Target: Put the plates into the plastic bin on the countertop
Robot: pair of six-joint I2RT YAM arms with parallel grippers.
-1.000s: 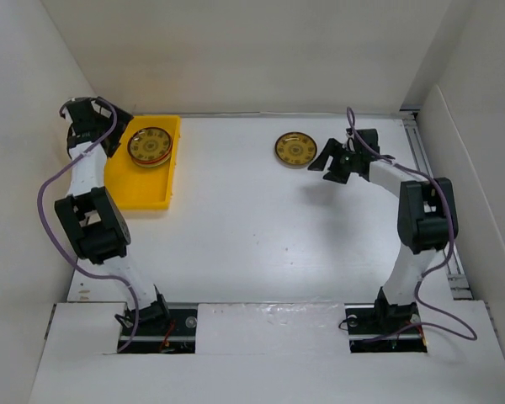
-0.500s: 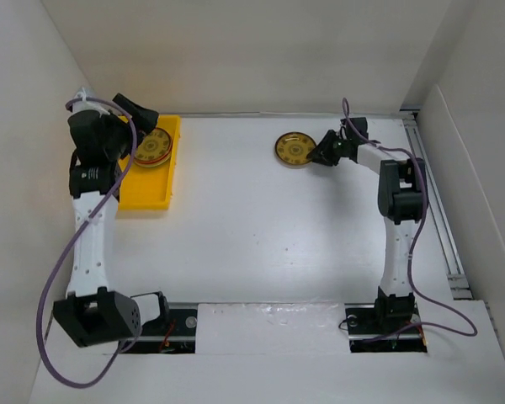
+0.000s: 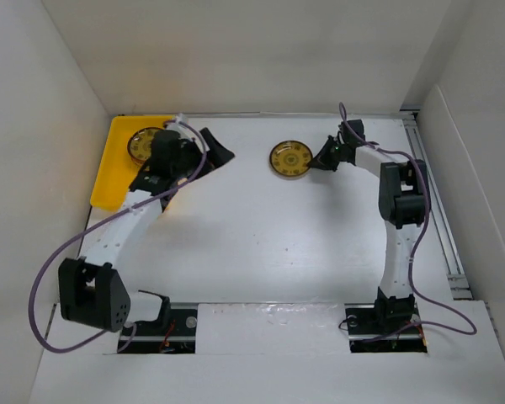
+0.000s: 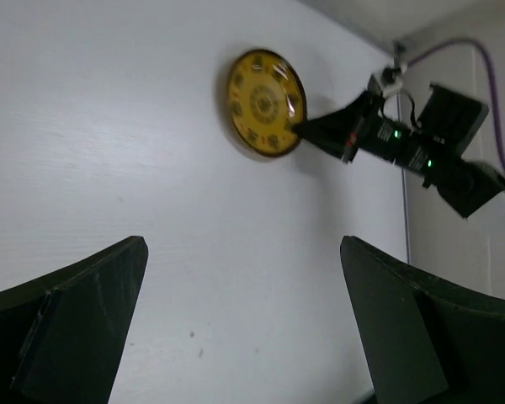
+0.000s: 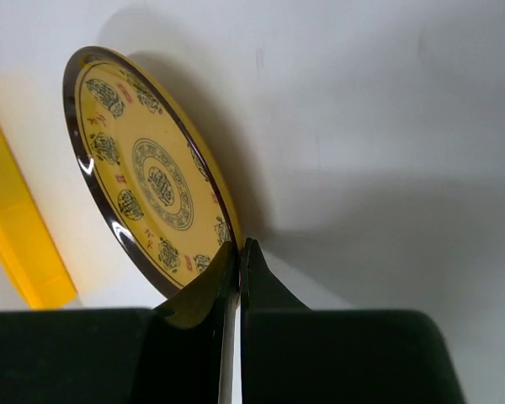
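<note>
Left arm extends far-left; its end effector point(image 4: 242, 246) stands wide open. Right arm reaches far; its end effector point(image 5: 238, 246) is pinched on the olive-gold patterned plate point(image 5: 151, 177) rim.

Nearly closed jaws pinch the rim of an olive-gold patterned plate point(image 5: 147, 181) over the white table point(image 5: 362, 101), yellow bin point(image 5: 17, 244) at left.
</note>
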